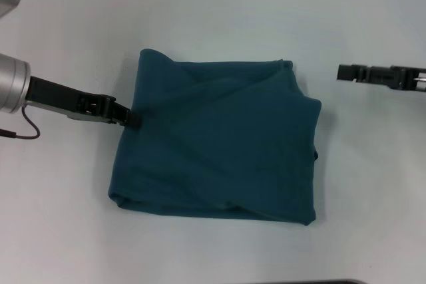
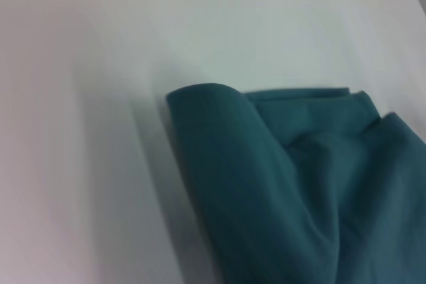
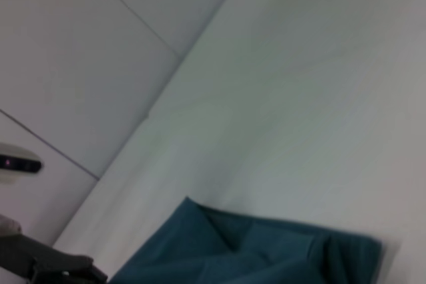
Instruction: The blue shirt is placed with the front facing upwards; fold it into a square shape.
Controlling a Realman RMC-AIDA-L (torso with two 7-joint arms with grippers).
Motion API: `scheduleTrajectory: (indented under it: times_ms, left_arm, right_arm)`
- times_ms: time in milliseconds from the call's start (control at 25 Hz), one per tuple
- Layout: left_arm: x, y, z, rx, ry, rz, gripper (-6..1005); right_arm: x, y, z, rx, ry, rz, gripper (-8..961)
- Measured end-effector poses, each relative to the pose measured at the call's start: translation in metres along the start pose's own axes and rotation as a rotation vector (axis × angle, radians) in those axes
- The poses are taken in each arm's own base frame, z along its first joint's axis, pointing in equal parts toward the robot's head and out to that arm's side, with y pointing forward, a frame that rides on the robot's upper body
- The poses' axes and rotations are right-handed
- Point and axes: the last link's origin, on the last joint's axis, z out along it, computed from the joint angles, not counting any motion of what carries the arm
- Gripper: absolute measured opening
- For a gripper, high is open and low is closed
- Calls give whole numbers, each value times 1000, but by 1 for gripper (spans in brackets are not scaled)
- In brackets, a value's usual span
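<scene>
Pale grey-white tabletop (image 1: pixel 219 18) fills the head view, and on it the dark teal-blue cotton shirt (image 1: pixel 219 144) lies folded into a rough square, several layers thick, with diagonal creases across its top and no lettering showing. At the shirt's left edge the left gripper (image 1: pixel 130 116) has its black tip against the cloth; whether it pinches the fabric cannot be told. Well to the right of the shirt, apart from it, the right gripper (image 1: pixel 353 72) hovers over bare table, and it holds nothing. From the left wrist, the shirt (image 2: pixel 279 184) shows a rounded folded corner resting on the tabletop (image 2: pixel 100 64). From the right wrist, the shirt (image 3: pixel 253 251) shows a folded edge, with the left gripper (image 3: pixel 60 264) dark beside it and white panelled walls (image 3: pixel 80 51) beyond the table.
</scene>
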Motion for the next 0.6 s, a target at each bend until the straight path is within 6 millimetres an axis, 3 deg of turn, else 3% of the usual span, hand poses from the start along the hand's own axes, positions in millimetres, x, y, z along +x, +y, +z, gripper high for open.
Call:
scheduleTrajectory:
  times_ms: [480,600]
  left_arm:
    - [-6,1,-1,-20,-6,8,173]
    - [-8,0,-2,-18,-5,2,173]
  right_arm:
    - [13,3,34,-7,145,107,760]
    - [13,3,34,-8,145,117,758]
